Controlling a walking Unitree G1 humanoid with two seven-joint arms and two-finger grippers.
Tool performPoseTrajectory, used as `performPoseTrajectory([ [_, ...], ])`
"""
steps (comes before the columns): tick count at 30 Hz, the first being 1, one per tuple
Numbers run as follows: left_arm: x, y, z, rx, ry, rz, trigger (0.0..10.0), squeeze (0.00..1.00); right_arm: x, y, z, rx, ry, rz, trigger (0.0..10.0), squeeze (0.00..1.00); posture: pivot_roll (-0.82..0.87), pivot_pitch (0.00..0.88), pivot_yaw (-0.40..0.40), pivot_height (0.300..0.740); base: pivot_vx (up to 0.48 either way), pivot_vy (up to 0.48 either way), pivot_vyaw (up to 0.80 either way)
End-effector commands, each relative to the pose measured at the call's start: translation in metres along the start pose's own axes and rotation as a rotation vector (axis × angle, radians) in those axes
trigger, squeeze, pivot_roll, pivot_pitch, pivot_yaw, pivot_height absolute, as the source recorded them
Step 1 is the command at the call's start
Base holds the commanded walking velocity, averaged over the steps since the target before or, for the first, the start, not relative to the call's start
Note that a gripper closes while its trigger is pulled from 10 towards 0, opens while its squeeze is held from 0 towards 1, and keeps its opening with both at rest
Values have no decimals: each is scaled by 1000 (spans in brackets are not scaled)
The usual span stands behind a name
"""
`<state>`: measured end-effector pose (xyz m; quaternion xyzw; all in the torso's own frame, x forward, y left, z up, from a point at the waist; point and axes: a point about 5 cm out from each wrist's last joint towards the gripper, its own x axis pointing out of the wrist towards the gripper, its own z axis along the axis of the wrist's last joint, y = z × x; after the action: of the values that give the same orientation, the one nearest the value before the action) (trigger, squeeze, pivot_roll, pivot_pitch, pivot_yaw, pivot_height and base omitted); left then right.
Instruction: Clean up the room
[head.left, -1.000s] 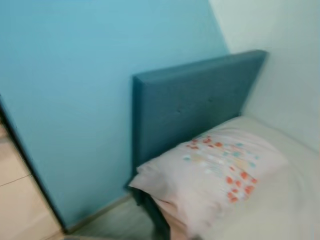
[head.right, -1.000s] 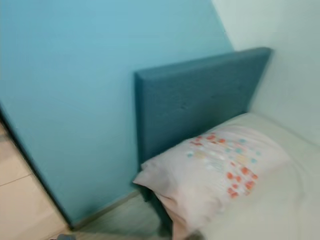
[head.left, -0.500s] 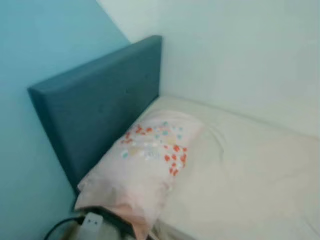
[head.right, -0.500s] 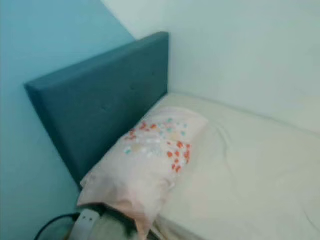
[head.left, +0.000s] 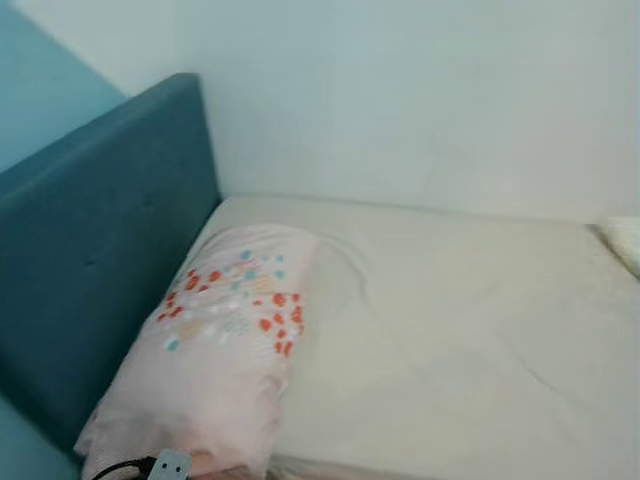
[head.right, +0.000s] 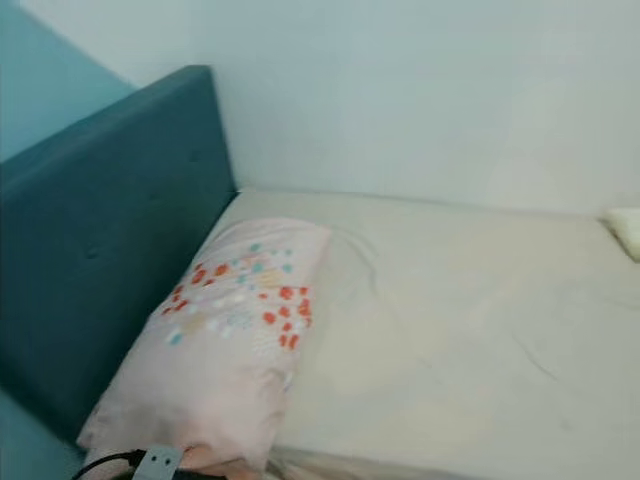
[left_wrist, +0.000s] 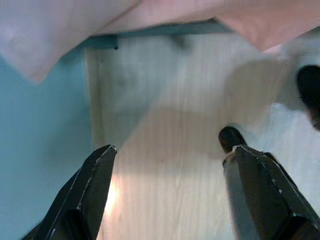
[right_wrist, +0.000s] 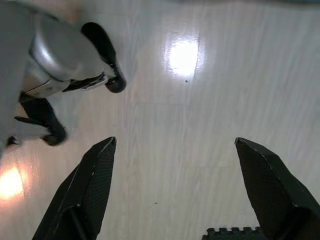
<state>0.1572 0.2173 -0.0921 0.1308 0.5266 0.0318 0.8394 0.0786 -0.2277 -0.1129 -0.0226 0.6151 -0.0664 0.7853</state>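
1. The bed (head.left: 470, 340) fills most of my head view, its cream sheet lightly creased, running from the lower middle to the right edge of the frame against a pale wall (head.left: 420, 100).
2. A teal upholstered headboard (head.left: 90, 250) stands at the left of the frame, with a blue wall (head.left: 40, 110) behind it in the upper left.
3. A pink pillow (head.left: 215, 350) with red and blue dots lies at the lower left, touching the headboard.
4. A pale item (head.left: 625, 240) sits at the right edge, too cropped to name.
5. A white plug with a black cable (head.right: 150, 465) shows at the bottom left.
6. My left end effector (left_wrist: 167, 155) hangs released above the wooden floor (left_wrist: 165, 130), beneath pink bedding.
7. My right end effector (right_wrist: 175, 150) is also released, above glossy floor.
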Motion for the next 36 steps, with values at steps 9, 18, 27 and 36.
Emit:
performPoseTrajectory([
  [9,-1,6,-12,-96,47,4,10000,0,1,4,22,-121,-63,27,10000,0,-50,0,-5,740,0,0,-344],
  [18,-2,11,-20,-104,86,23,10000,0,1,15,17,-150,-55,64,10000,0,-39,0,-8,740,0,-480,0],
  [27,-2,11,-24,-117,102,30,10000,0,1,15,17,-157,-51,64,10000,0,-23,0,-17,740,0,-480,0],
  [36,-2,10,-24,-118,107,24,10000,0,1,14,21,-164,-57,66,10000,0,-29,0,-18,740,0,-480,0],
])
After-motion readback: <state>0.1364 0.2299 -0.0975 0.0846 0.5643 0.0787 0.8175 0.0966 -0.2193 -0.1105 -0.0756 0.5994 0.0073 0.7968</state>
